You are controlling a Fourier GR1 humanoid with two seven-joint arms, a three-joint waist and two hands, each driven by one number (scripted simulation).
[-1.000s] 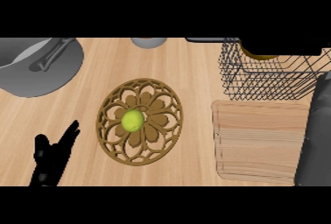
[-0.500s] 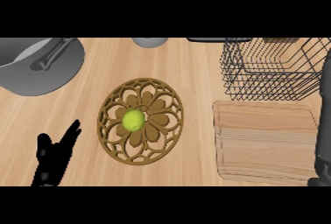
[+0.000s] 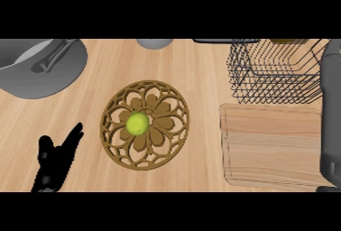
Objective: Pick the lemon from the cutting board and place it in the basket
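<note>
A yellow-green lemon (image 3: 138, 122) lies at the middle of a round, carved wooden board (image 3: 170, 95) in the centre of the counter. The black wire basket (image 3: 276, 72) stands at the back right, and something yellowish shows at its far edge. My left hand (image 3: 57, 158) rests open at the lower left, fingers pointing up, a short way left of the round board and not touching it. Of my right arm only the grey forearm (image 3: 332, 113) shows, running up the right edge beside the basket. Its hand is out of view.
A grey pan with a handle (image 3: 40, 72) fills the back left corner. A plain rectangular wooden board (image 3: 273, 144) lies at the right, in front of the basket. A small grey object (image 3: 154, 43) and a black bar (image 3: 226, 40) sit at the back edge.
My right forearm has drawn back towards the right edge and now reaches further up beside the basket. The left hand and the lemon have stayed where they were.
</note>
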